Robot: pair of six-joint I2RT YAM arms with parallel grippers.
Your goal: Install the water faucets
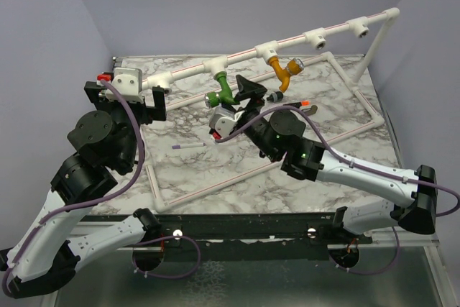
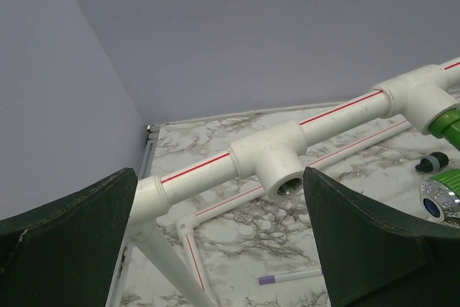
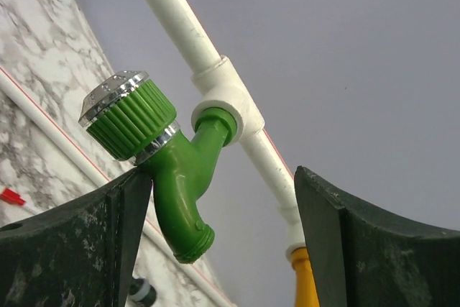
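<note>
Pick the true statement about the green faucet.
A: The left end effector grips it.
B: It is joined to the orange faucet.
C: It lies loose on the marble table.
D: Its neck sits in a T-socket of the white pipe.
D: the right wrist view shows the green faucet with its neck seated in a T-socket on the white pipe.

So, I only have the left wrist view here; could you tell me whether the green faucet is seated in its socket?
Observer: Yes. In the right wrist view the green faucet has its neck inside a T-socket of the pipe frame.
Operator: Is the right gripper holding it?
Observer: No, the right gripper is open, one finger on each side of it.
Operator: And the orange one?
Observer: The top view shows the orange faucet hanging from the next socket along.
</note>
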